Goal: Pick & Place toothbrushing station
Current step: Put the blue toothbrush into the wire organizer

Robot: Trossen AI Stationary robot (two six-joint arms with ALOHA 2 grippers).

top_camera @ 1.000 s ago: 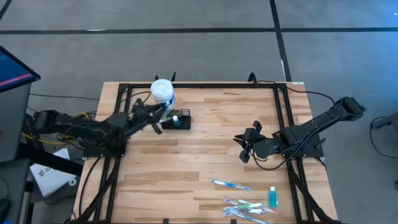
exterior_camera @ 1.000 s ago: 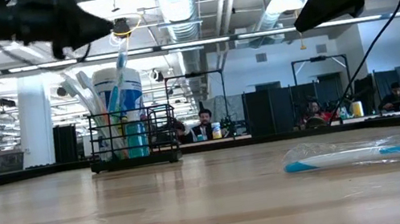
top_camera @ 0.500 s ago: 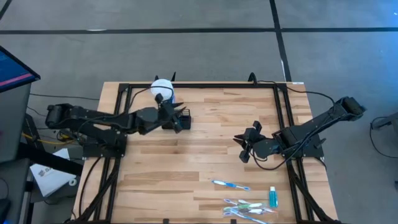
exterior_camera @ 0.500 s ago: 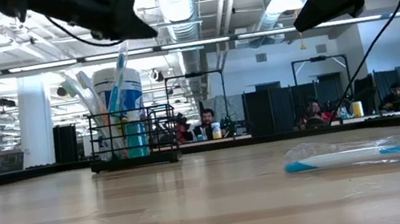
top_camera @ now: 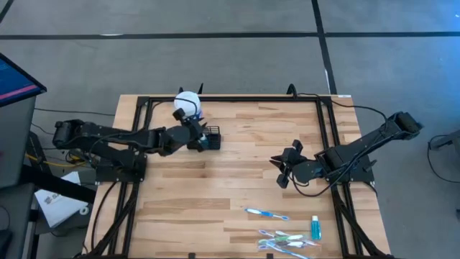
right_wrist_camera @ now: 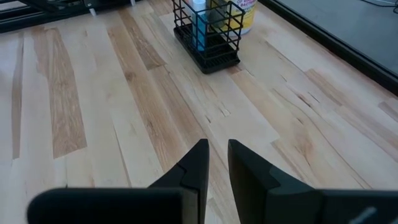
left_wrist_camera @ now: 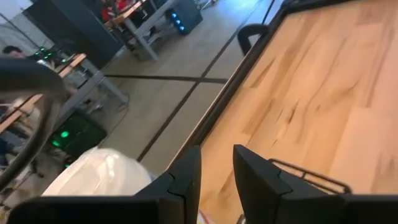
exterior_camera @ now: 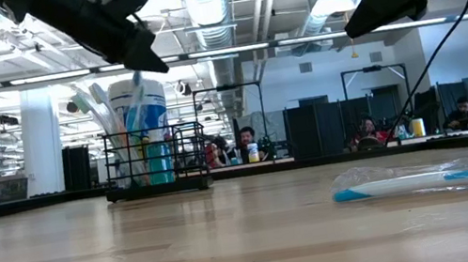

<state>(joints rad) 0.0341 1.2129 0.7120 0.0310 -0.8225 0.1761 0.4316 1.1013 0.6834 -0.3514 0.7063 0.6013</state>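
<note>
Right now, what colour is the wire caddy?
Black; the caddy shows best in the right wrist view.

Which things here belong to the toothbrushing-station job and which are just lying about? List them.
Job:
- black wire caddy
- left tool, above the caddy
- white blue-labelled tub, just behind the caddy

Lying about:
- packaged toothbrush
- more wrapped toothbrushes
- small blue tube
- right tool, waiting mid-table

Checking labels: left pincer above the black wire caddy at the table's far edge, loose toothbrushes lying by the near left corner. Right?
Nearly. The high view shows the loose toothbrushes by the near right corner. The left pincer does sit above the black wire caddy at the far edge.
</note>
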